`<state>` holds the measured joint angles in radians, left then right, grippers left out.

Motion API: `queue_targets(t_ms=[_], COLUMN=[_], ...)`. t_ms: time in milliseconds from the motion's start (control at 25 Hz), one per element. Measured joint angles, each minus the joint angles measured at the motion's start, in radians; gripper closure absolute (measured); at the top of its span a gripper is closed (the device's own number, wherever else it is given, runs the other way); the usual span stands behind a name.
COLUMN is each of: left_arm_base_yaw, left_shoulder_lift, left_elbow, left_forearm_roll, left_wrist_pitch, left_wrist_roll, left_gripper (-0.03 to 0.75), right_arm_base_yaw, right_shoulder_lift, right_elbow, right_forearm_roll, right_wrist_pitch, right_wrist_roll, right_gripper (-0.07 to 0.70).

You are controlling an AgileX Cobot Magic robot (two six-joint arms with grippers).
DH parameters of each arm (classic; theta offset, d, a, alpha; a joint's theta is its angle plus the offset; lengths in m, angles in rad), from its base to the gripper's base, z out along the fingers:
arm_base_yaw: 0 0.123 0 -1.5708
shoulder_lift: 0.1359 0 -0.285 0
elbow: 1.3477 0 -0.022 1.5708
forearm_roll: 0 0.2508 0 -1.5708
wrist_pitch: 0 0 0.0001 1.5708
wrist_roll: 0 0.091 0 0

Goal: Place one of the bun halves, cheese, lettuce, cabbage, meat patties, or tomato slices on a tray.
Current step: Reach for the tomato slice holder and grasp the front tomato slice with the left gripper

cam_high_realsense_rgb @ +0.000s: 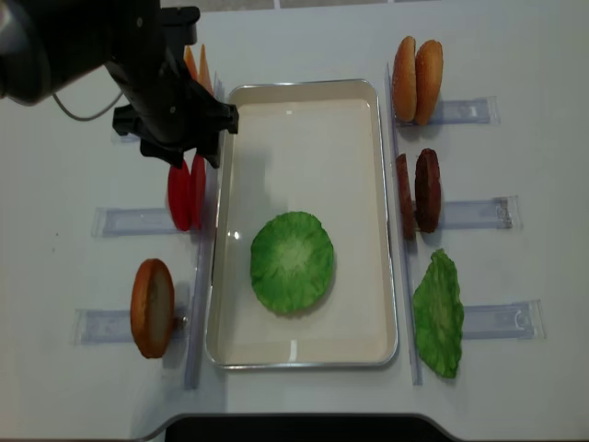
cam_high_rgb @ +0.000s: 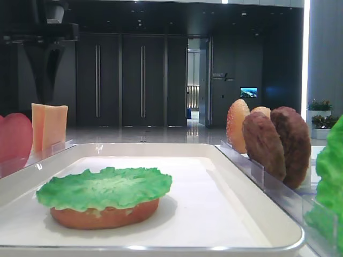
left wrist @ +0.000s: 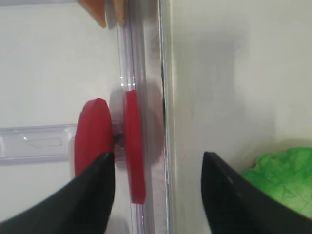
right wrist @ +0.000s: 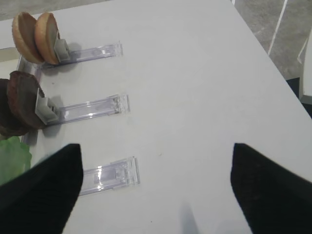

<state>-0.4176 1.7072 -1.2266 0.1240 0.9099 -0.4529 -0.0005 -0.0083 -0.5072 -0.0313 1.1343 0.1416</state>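
Two tomato slices stand upright in a clear rack just left of the tray. We see the left claw above them, jaws spread, w/ the slice nearer the tray between its fingers, not pinched. On the tray lies a lettuce leaf atop a flat bun half. The right claw hangs spread over bare desk, near patties & buns.
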Motion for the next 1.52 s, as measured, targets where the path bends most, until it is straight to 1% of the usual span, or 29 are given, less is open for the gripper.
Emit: queue_targets(t_ms=[200,720,920,1040,1120,1160,1240,1400,1440,1520], left_arm_base_yaw=[0.000,-0.010,-0.010,-0.010,-0.010,-0.010,-0.010,-0.010,-0.010,-0.010], left_shoulder_lift=[0.016,0.093,0.116,0.123,0.123,0.123,0.123,0.123,0.123,0.123], left_elbow=[0.000,-0.001,-0.001,-0.001,-0.001,-0.001,-0.001,-0.001,-0.001,-0.001], left_forearm_roll=[0.000,0.014,0.047,0.049,0.054,0.057,0.067,0.079,0.081,0.083], left_wrist_pitch=[-0.006,0.002,0.024,0.029,0.031,0.031,0.032,0.034,0.035,0.038], left_wrist_roll=[0.000,0.000,0.000,0.000,0.000,0.000,0.000,0.000,0.000,0.000], left_gripper=[0.302,0.303,0.304,0.321,0.352,0.380,0.451,0.641,0.655,0.657], right_arm_base_yaw=[0.000,0.000,0.000,0.000,0.000,0.000,0.000,0.000,0.000,0.000], right_shoulder_lift=[0.000,0.000,0.000,0.000,0.000,0.000,0.000,0.000,0.000,0.000], right_elbow=[0.000,0.000,0.000,0.000,0.000,0.000,0.000,0.000,0.000,0.000], right_forearm_roll=[0.000,0.000,0.000,0.000,0.000,0.000,0.000,0.000,0.000,0.000], right_wrist_pitch=[0.000,0.000,0.000,0.000,0.000,0.000,0.000,0.000,0.000,0.000], right_wrist_roll=[0.000,0.000,0.000,0.000,0.000,0.000,0.000,0.000,0.000,0.000], right_gripper=[0.047,0.047,0.047,0.047,0.047,0.047,0.047,0.047,0.047,0.047])
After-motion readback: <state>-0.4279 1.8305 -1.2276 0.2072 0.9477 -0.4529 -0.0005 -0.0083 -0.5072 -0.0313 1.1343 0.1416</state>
